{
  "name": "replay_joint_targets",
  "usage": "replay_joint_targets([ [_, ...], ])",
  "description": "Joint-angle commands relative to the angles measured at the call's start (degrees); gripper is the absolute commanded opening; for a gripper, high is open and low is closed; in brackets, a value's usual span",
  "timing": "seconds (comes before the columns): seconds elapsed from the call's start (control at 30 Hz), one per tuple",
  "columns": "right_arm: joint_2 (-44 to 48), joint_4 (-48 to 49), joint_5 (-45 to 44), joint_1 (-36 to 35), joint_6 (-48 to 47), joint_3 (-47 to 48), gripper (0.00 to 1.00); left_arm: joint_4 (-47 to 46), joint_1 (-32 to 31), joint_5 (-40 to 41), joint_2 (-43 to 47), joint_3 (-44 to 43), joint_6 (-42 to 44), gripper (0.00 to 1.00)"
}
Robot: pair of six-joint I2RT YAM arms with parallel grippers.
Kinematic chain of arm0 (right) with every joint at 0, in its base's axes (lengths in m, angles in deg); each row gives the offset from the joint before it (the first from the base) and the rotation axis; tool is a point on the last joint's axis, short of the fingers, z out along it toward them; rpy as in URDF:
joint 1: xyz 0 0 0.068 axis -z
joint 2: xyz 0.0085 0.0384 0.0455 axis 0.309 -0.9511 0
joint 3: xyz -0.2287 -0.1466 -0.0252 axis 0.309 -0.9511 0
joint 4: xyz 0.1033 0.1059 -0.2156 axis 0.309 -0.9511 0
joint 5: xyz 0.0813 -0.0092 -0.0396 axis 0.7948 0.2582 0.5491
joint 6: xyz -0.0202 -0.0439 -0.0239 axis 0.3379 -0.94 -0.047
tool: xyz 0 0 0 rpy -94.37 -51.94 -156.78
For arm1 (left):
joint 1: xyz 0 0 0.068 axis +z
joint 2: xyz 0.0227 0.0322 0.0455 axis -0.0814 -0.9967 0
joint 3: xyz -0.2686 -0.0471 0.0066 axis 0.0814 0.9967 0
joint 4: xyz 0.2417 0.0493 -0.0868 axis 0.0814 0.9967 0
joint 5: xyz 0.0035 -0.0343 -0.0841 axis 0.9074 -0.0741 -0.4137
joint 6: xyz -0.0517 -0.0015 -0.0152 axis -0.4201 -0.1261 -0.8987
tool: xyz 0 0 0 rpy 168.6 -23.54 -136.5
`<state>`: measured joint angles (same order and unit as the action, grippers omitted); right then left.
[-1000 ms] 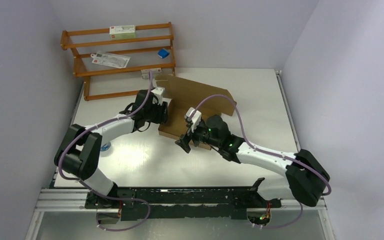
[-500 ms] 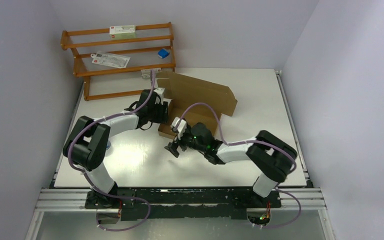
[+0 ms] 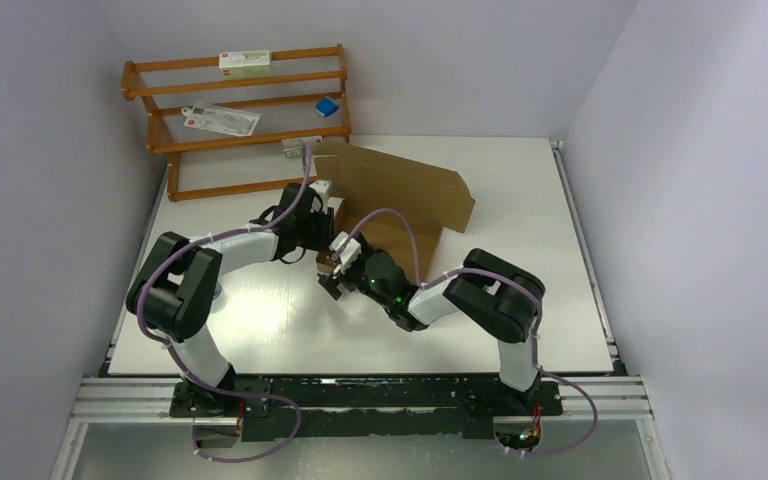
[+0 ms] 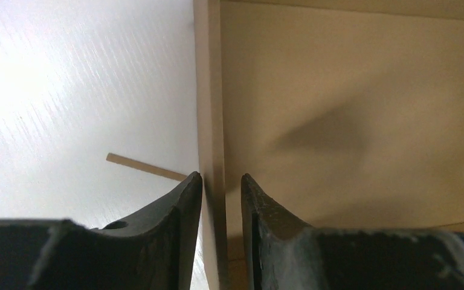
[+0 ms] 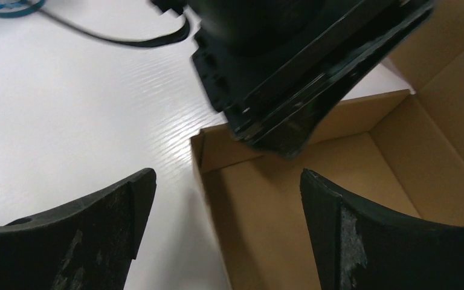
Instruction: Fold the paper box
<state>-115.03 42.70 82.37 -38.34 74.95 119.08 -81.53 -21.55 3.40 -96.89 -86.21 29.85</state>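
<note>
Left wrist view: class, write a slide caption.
Left end effector straddles an upright wall of the paper box, white table alongside.

Paper box (image 3: 405, 185) near-left corner out of sight from above; white carton (image 3: 245, 63) print illegibly small.

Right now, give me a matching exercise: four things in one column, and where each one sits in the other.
Things:
1. left tool
2. right tool
3. small blue block
4. long white printed carton

Places:
A. top shelf of the orange wooden rack
B. fingers astride a side wall of the plain brown cardboard box
C. rack's second shelf from the top, right end
D. fingers spread wide over a corner of the box

Pairs: 1-B, 2-D, 3-C, 4-A
</note>
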Motion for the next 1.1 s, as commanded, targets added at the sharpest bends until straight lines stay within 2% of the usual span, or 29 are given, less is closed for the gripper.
replay_joint_targets([
  [0.0, -2.9, 5.9, -6.5, -0.2, -1.5, 2.7, 0.91, -1.0, -0.7, -2.2, 0.2, 1.5, -0.5, 0.35],
  [0.23, -5.9, 6.2, -10.0, -0.1, -1.6, 4.7, 0.76, 0.2, -1.4, -2.5, 0.8, 2.1, -0.1, 0.31],
  [0.43, -7.5, 7.4, -12.7, -0.1, -1.6, 5.3, 0.55, 0.9, -2.0, -2.3, 2.1, 2.6, 0.8, 0.28],
  [0.67, -7.1, 8.3, -13.6, -0.1, -1.7, 5.3, 0.35, 2.4, -2.7, -2.7, 3.8, 4.4, 0.7, 0.23],
  [0.97, 1.0, -1.1, -4.2, -0.5, 1.3, 2.0, 0.31, 3.4, -2.8, -1.8, 10.7, 9.5, -3.1, 0.24],
  [1.07, 5.9, -8.2, -0.3, -0.9, 1.8, 1.1, 0.37, 3.3, -2.8, 0.1, 14.1, 12.7, -4.9, 0.28],
])
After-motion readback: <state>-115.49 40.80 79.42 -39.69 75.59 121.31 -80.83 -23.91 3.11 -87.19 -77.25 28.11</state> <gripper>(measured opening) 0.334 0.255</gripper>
